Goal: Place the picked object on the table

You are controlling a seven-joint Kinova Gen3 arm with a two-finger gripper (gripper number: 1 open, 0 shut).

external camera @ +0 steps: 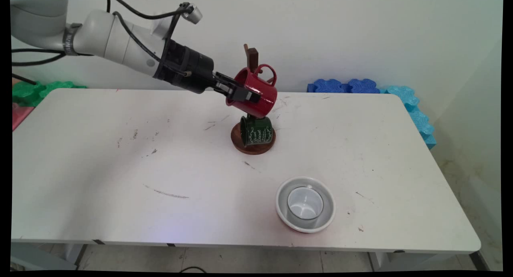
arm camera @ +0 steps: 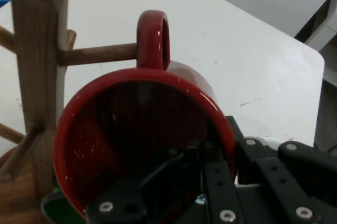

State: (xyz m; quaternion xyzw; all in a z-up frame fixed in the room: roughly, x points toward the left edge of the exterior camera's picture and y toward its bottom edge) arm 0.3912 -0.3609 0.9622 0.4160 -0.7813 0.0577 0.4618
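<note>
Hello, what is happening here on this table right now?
The robot's hand grips the red mug by its rim, one finger inside. The mug's handle is on a peg of the wooden mug tree. A green mug hangs lower down. Nearer, a white cup sits in a white bowl.

Soft, even light filled the main view, bright on the wall and on the white bench (external camera: 100, 168), with only faint shadows: a pale one lay under the arm toward the left, and a small dark one sat close under the wooden stand (external camera: 253, 142). The white bowl (external camera: 305, 204) showed mild sheen. In the hand view the red mug (arm camera: 142, 140) caught glossy highlights along its rim and handle; its inside was dark, and the end effector (arm camera: 210, 182), perhaps too near the lens, looked slightly soft.
</note>
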